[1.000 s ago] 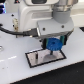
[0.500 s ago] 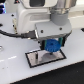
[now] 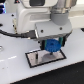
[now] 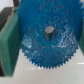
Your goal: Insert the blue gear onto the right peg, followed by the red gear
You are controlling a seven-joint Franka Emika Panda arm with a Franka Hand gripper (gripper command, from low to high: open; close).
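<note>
Place: robotics lab bench, by my read.
Surface: I work over a plain white table (image 3: pixel 12 70).
Fixture: silvery rectangular base plate (image 3: pixel 34 59) lying flat on it.
Cabling: black cable (image 3: pixel 15 35) running to my white arm (image 3: pixel 42 12).

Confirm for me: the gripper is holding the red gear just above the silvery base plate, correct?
Not quite. The gear in the gripper is the blue gear, not the red one; the exterior view shows it held just above the silvery base plate, and the wrist view shows its blue toothed disc filling the frame.
</note>
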